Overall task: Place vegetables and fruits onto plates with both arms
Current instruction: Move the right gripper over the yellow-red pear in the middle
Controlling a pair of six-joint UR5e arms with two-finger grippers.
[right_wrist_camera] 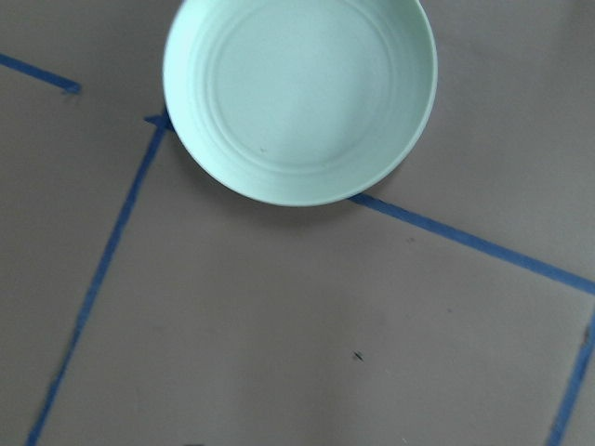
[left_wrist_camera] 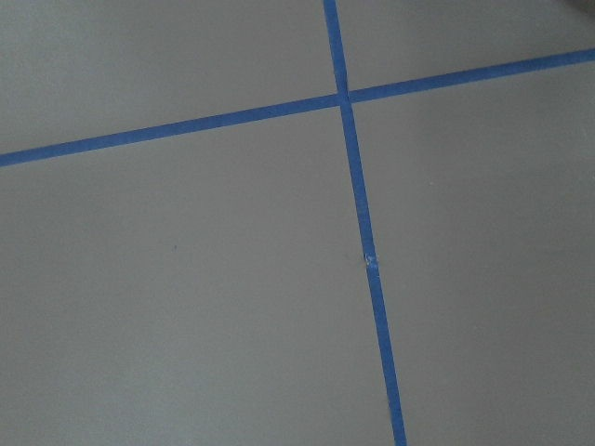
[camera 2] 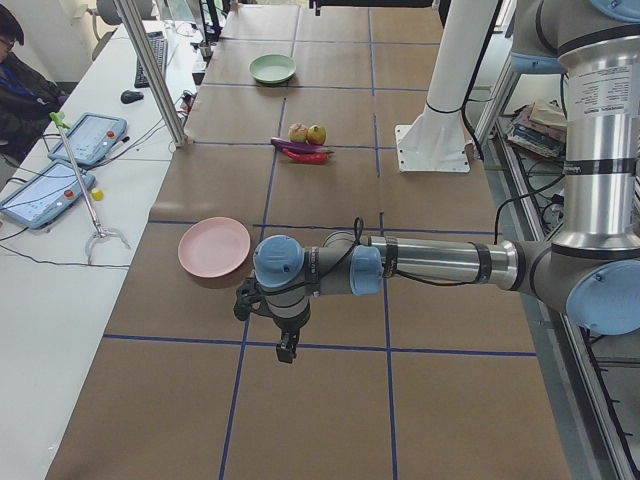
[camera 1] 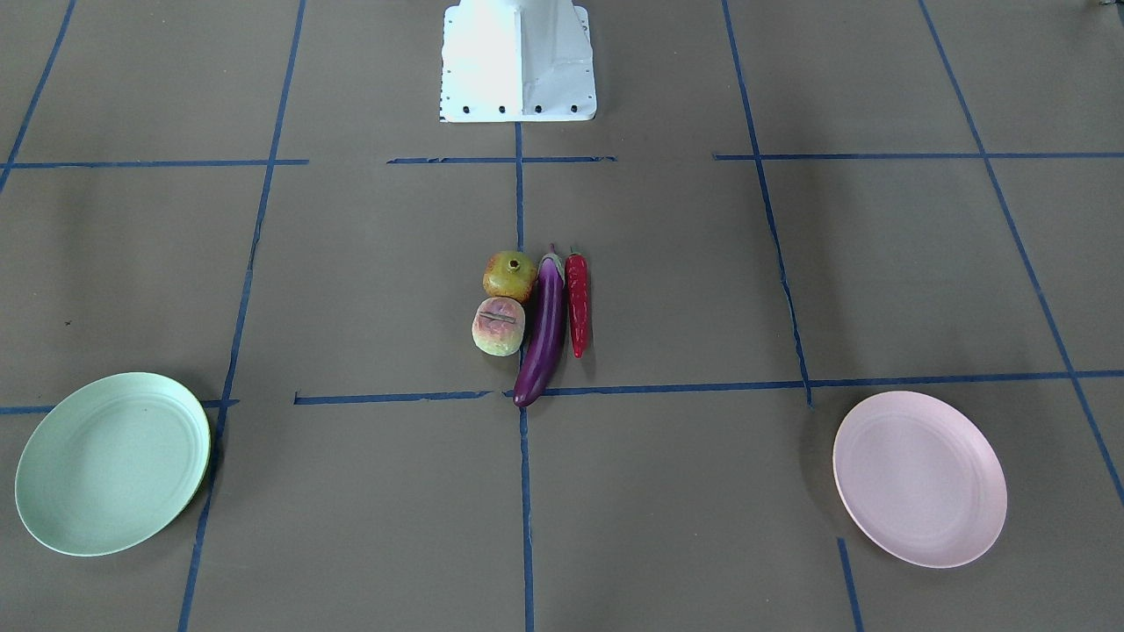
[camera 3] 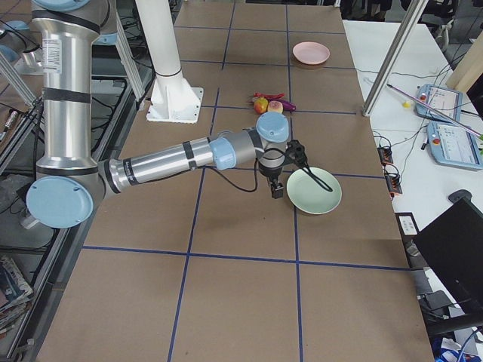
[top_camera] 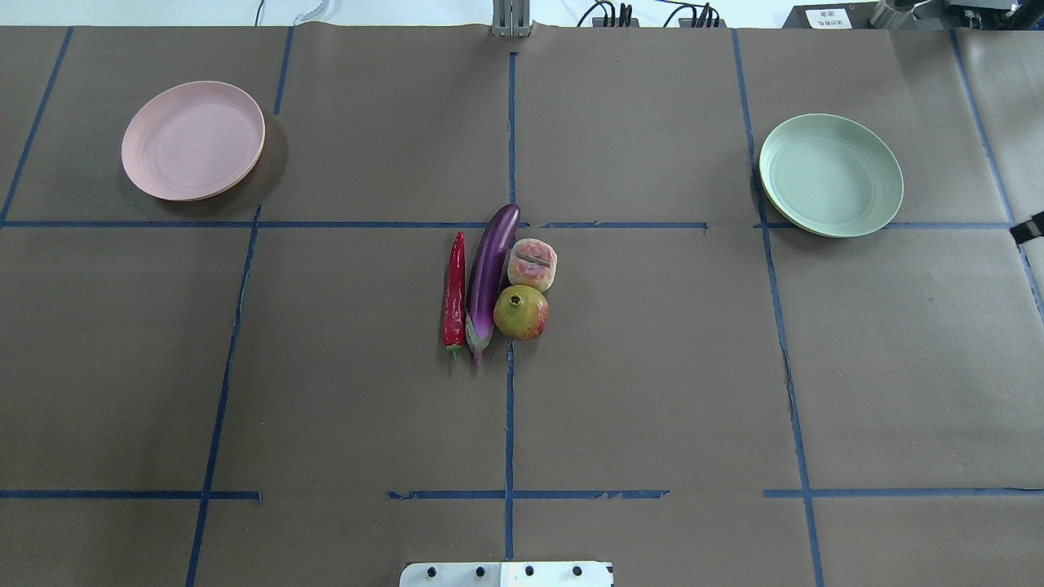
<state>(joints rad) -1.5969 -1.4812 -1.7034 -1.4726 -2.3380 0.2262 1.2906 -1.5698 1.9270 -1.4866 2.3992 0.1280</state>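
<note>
The purple eggplant (top_camera: 489,273), the red chili (top_camera: 454,289), the peach (top_camera: 532,264) and the pomegranate (top_camera: 521,312) lie side by side at the table's middle. The pink plate (top_camera: 192,140) lies empty at the far left, the mint green plate (top_camera: 830,174) empty at the far right. My left gripper (camera 2: 287,348) shows only in the exterior left view, hanging near the pink plate (camera 2: 214,247); it is open. My right gripper (camera 3: 278,188) shows only in the exterior right view, beside the green plate (camera 3: 317,190); it is open. The right wrist view shows the green plate (right_wrist_camera: 299,98).
The white robot base (top_camera: 506,574) stands at the near edge. Blue tape lines (left_wrist_camera: 358,204) divide the brown table cover. A side table with tablets (camera 2: 85,140) and a seated person (camera 2: 20,90) lies beyond the far edge.
</note>
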